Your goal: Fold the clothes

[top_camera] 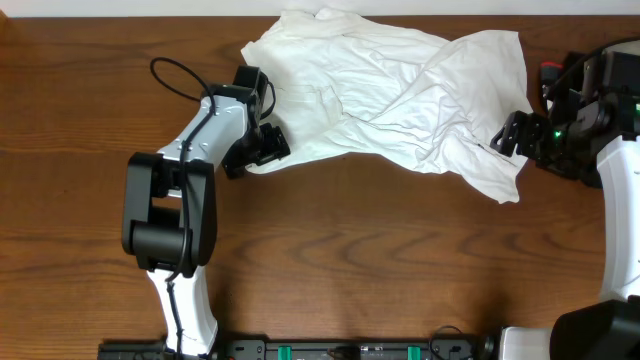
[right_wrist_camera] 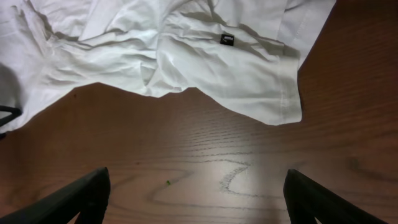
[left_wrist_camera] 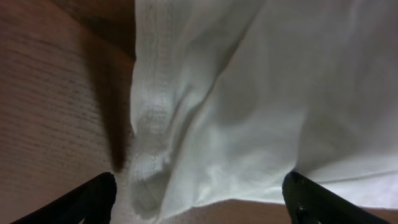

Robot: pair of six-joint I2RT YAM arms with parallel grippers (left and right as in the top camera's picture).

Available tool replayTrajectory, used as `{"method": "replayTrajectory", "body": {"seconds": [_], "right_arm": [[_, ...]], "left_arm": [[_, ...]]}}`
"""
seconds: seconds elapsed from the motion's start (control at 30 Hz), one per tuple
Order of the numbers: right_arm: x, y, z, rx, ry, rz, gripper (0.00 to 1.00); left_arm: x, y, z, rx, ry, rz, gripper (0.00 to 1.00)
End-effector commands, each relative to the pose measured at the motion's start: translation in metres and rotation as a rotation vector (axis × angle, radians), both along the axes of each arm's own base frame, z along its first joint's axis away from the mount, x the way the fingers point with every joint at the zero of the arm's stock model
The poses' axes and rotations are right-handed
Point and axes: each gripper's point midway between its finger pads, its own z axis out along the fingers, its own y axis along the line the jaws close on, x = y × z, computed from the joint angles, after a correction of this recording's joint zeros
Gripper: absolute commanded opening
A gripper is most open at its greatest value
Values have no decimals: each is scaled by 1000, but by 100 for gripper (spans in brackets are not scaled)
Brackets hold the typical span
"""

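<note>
left gripper (left_wrist_camera: 199,200) fingertips cropped, clothes (top_camera: 390,95) crumpled

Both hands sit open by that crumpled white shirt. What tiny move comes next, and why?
Probably the left hand should close: the stitched edge of the shirt lies within its open grasp. The right hand, also open, has only bare table beneath it, short of the cloth.

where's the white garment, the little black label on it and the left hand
white garment (top_camera: 390,90), overhead view, middle of the crumpled cloth
black label (right_wrist_camera: 227,39), right wrist view, centre of the tag
left hand (top_camera: 258,152), overhead view, between its fingertips
</note>
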Motion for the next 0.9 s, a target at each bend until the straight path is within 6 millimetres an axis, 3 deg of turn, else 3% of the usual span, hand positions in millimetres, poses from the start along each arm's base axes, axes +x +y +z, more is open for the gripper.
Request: {"method": "replayTrajectory", "body": {"seconds": [0.0,0.23,0.5,0.6,0.87], "right_arm": [[0,7,-1,12,1,14,88],[1,6,-1,11,-2,13,76],[2,6,-1,10,-5,14,40],[4,6,0,9,-13,14,30],[4,6,0,9,-16,14,32]], "left_arm": [[-2,2,-8,1,19,13,84],[-4,2,-12,4,30,12,61],[-18,13,-12,59,86,6,8],[-27,29,-10,130,123,10,6],[-53,77,7,199,226,96,6]]}}
